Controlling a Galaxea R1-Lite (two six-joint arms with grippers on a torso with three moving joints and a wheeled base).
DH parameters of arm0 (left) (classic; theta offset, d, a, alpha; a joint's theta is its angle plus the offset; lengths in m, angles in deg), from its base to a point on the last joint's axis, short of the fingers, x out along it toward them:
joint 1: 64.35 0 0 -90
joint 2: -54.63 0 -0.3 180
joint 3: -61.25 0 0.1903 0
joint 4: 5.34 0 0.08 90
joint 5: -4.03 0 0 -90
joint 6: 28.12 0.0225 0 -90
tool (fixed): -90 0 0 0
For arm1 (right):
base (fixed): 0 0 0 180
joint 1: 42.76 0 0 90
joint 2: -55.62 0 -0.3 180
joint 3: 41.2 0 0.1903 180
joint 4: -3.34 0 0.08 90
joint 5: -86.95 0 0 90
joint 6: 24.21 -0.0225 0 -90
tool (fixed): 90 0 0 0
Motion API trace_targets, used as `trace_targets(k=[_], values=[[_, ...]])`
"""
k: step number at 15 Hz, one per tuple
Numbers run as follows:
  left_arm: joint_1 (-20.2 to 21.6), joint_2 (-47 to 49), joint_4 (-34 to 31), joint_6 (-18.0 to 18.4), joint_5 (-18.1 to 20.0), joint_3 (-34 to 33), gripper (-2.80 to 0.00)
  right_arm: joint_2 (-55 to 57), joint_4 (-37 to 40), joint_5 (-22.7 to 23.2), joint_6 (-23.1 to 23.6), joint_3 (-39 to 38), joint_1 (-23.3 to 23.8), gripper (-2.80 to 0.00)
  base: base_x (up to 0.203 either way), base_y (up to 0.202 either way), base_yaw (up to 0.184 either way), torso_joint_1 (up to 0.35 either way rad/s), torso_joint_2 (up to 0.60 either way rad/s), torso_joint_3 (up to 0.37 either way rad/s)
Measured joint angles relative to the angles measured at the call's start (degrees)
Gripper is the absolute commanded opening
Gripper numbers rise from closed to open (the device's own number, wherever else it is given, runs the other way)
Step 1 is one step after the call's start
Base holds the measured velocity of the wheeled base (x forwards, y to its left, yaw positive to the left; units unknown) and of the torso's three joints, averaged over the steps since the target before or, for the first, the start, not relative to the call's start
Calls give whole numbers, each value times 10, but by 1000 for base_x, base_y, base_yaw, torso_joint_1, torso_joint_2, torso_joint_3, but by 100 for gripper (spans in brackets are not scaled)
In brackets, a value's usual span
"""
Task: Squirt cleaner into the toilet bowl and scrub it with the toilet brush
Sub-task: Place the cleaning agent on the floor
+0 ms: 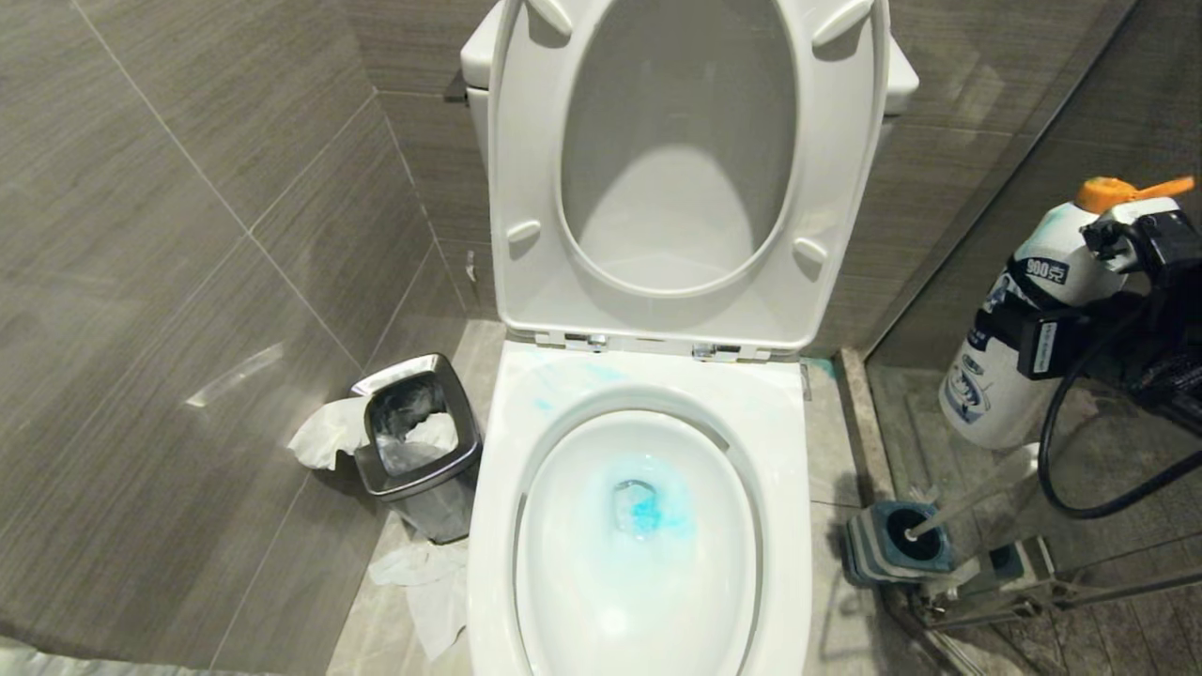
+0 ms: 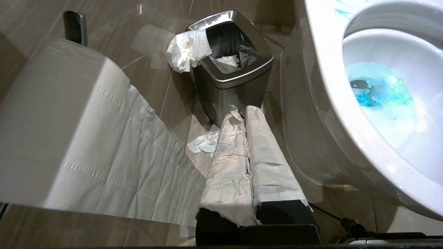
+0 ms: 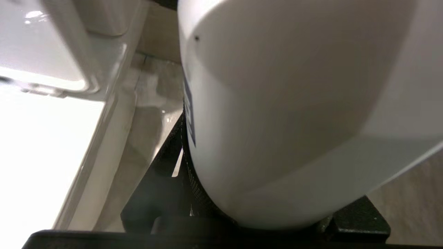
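The toilet bowl (image 1: 789, 451) stands in the middle with its seat and lid raised. Teal-blue cleaner (image 1: 648, 512) tints the water at the drain, and pale smears (image 1: 554, 390) mark the back rim. My right gripper (image 1: 1019, 329) is shut on a white cleaner bottle (image 1: 995, 394) with an orange cap, held tilted in the air to the right of the toilet. The bottle (image 3: 294, 121) fills the right wrist view. The toilet brush handle (image 1: 977, 502) leans out of its blue-and-grey holder (image 1: 892, 545); the bristle head is hidden inside. My left gripper (image 2: 244, 110) is shut and empty, low beside the bowl (image 2: 328, 114).
A square steel waste bin (image 1: 413, 441) with crumpled tissue stands left of the toilet, and more tissue (image 1: 427, 582) lies on the floor. A toilet paper roll (image 2: 52, 121) hangs close by my left gripper. A glass partition (image 1: 986, 207) rises on the right.
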Motion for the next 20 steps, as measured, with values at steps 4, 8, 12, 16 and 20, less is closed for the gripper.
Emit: trace_targets(k=[4, 8, 12, 16, 20], values=[[0, 0, 0, 0, 0, 0, -280, 78, -120, -1, -8, -7, 2, -280, 0, 0, 0, 6, 2, -190], [0, 0, 0, 0, 0, 0, -280, 166, -203, -1, -25, 22, 0, -280, 0, 0, 0, 7, 3, -201], [0, 0, -1, 0, 0, 0, -280, 239, -224, -3, -26, 82, -16, -280, 0, 0, 0, 3, 2, -201], [0, 0, -2, 1, 0, 0, -280, 294, -224, -15, -25, 148, -33, -280, 0, 0, 0, 3, 2, -195], [0, 0, -2, 1, 0, 0, -280, 334, -225, -21, -23, 190, -42, -280, 0, 0, 0, 3, 2, -200]])
